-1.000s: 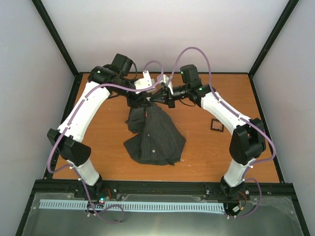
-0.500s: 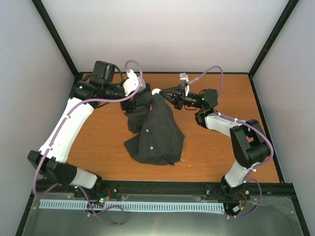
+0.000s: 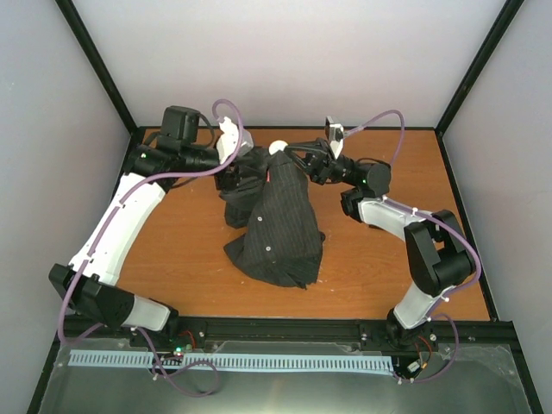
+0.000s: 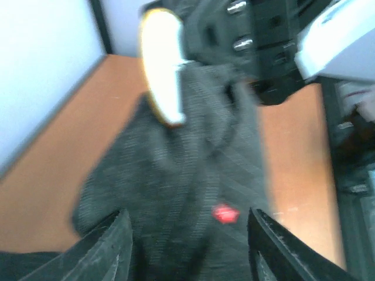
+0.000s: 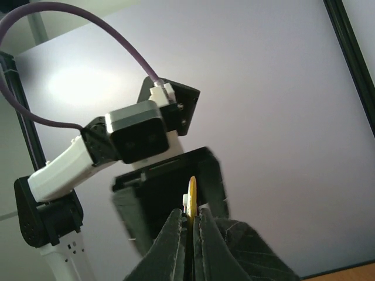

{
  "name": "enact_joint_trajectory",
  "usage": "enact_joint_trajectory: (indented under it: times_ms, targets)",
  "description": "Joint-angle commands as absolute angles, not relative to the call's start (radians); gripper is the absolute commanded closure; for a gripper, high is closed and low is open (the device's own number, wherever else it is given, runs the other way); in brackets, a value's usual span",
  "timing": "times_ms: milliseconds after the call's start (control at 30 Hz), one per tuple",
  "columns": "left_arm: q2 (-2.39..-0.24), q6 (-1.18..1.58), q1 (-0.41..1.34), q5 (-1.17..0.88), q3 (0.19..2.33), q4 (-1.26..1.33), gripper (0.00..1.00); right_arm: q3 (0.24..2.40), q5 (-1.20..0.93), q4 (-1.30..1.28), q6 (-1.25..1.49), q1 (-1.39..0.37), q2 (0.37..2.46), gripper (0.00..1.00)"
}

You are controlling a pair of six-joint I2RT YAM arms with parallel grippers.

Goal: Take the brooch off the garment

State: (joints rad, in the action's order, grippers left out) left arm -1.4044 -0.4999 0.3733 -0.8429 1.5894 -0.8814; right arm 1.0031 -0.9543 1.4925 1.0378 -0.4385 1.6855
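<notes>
The brooch (image 3: 278, 148) is a small disc, pale on its face with a golden-brown rim, at the very peak of the garment (image 3: 280, 228), upper centre of the overhead view. It stands on edge and seems to touch the cloth, though blur hides any pin. The garment, dark and pinstriped, hangs from that peak in a cone, hem spread mid-frame.

The garment (image 3: 280, 224) lies on the middle of the surface (image 3: 190, 250), far end raised; left jaws just left, right jaws right, around the brooch (image 5: 191, 196).
</notes>
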Motion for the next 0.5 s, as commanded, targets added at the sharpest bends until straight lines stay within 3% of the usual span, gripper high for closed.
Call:
enact_joint_trajectory:
  times_ms: [0,200,467]
  targets:
    - [-1.435,-0.579,0.344,-0.602,1.666,-0.733,0.5,1.043,-0.95,1.677,1.093,-0.436,1.629,0.97]
    - [-1.458,-0.565,0.344,-0.494,1.686,-0.619,0.63,1.051,-0.944,1.677,1.106,-0.435,1.634,0.97]
    - [-1.551,-0.523,0.378,-0.65,1.756,-0.586,0.6,1.039,-0.934,1.677,1.103,-0.436,1.638,0.97]
